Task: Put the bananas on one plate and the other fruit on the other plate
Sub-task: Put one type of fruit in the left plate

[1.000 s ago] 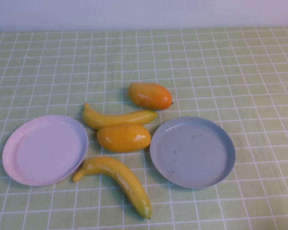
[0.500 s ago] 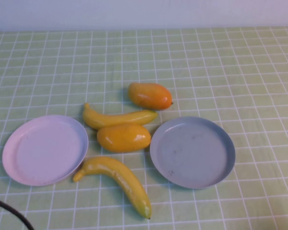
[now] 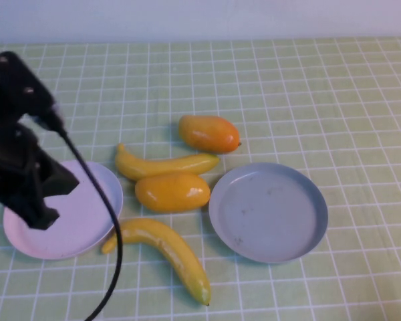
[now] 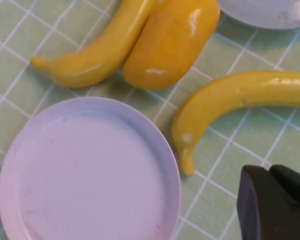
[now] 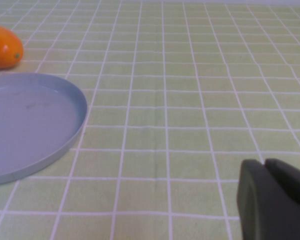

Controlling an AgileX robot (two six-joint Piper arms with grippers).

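— What do you have under all this?
— A pale green tablecloth (image 3: 287, 87) with a grid of thin white lines. You can see it lying flat and running to every edge of the high view but the top.
— And behind it?
— A plain white wall (image 3: 200, 17). You'll find it meeting the cloth's far edge in a straight line.

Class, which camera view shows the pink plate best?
The left wrist view: the pink plate shows almost whole. In the high view the left gripper covers part of it. The right wrist view misses it.
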